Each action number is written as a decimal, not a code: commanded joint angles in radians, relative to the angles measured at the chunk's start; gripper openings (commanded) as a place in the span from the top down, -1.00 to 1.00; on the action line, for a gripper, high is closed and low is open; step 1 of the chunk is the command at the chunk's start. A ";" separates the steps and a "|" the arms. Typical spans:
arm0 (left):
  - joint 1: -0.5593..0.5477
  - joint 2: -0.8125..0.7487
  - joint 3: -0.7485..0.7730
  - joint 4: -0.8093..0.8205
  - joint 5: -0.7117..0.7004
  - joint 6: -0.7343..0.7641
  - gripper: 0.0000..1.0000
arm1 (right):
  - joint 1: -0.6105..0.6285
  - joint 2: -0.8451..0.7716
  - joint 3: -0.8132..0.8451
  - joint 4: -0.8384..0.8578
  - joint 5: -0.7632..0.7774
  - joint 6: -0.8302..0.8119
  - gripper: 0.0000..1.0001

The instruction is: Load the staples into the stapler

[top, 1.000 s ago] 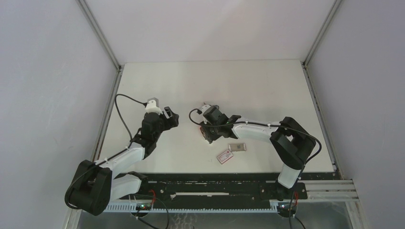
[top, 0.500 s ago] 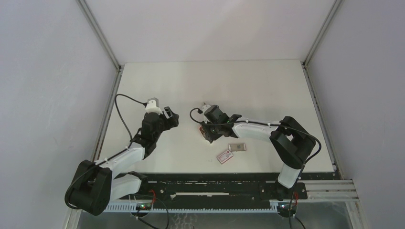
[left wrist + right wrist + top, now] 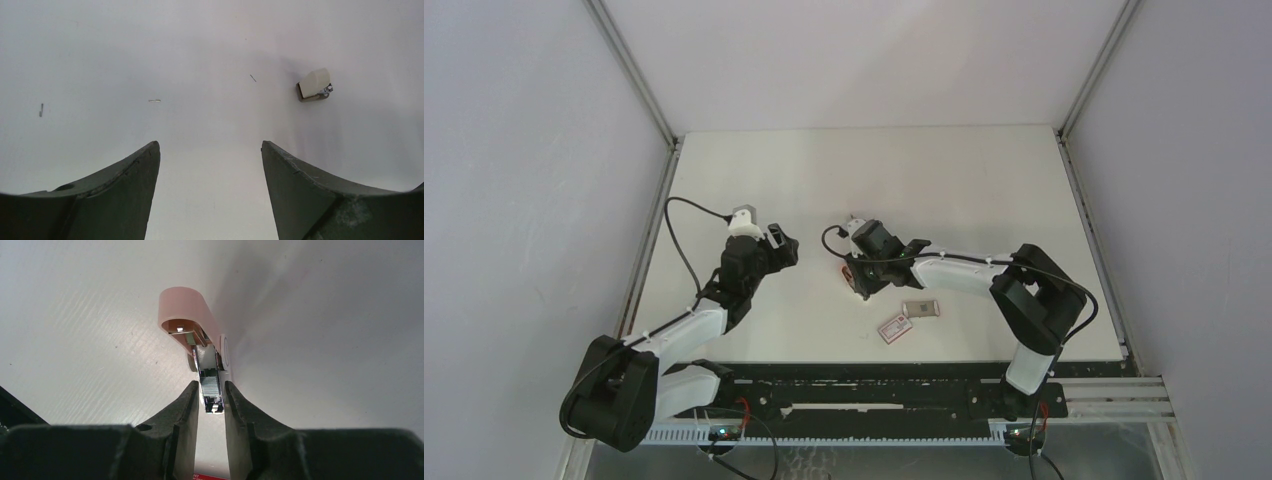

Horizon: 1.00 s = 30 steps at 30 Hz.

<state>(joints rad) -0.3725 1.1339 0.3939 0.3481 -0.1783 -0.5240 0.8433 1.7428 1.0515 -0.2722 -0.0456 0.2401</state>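
Observation:
The stapler lies on the table with its pink cover swung open. Its silver magazine holds a block of grey staples. My right gripper is closed around the near end of that magazine, one finger on each side. In the top view the right gripper hides most of the stapler. A pale tray lies to its right; I cannot tell what it holds. My left gripper is open and empty, apart to the left, and shows over bare table in its wrist view.
A white sleeve with a red label lies near the front edge. A small cream and metal piece lies ahead of the left gripper. A few loose staples are scattered on the table. Walls enclose the table.
The right gripper has closed slightly over the stapler. The left arm has not moved.

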 commanded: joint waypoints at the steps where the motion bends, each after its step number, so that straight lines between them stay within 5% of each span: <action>1: 0.003 -0.002 0.008 0.019 0.005 -0.007 -0.57 | -0.010 -0.038 0.013 0.040 0.015 0.014 0.52; 30: 0.003 0.001 0.009 0.019 0.008 -0.008 -0.57 | -0.019 0.040 0.028 0.001 0.036 0.005 0.63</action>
<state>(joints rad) -0.3725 1.1381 0.3939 0.3473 -0.1768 -0.5240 0.8242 1.7599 1.0531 -0.2737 -0.0200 0.2436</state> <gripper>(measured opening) 0.787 0.187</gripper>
